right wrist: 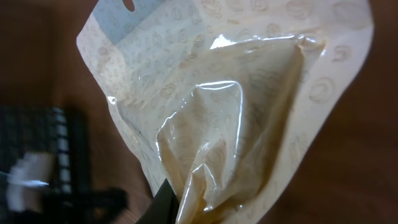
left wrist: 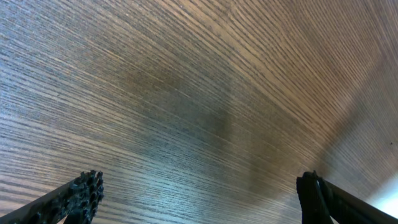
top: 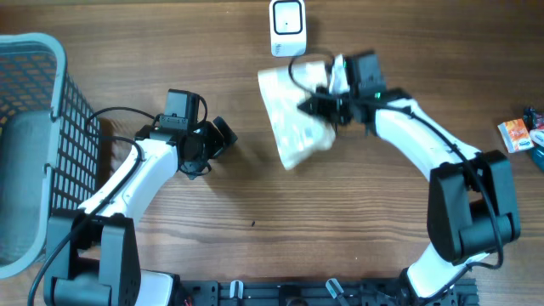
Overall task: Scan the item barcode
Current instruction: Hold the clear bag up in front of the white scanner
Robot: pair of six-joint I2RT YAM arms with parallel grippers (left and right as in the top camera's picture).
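While the right claw [top: 316, 107] pinches the pouch [top: 291, 127], the left claw [top: 219, 136] gapes wide above the wood-grain table [top: 340, 217].

Left arm [top: 140, 174]: white shell, black joints
Right arm [top: 416, 136]: white shell, black joints
Cable [top: 53, 253]: black, thin
Fingers [left wrist: 84, 190]: black, studded

The left arm [top: 136, 174] rises from the near-left edge of the counter [top: 340, 221] and bends at the elbow toward the middle. The left end effector [top: 219, 136] hangs low over the wood, jaws spread wide, with its fingertips [left wrist: 87, 190] far apart at the wrist view's lower corners. The right arm [top: 425, 144] arcs from the near-right edge toward the far edge. The right end effector [top: 316, 106] points left, jaws pinched on a pouch [top: 293, 119].
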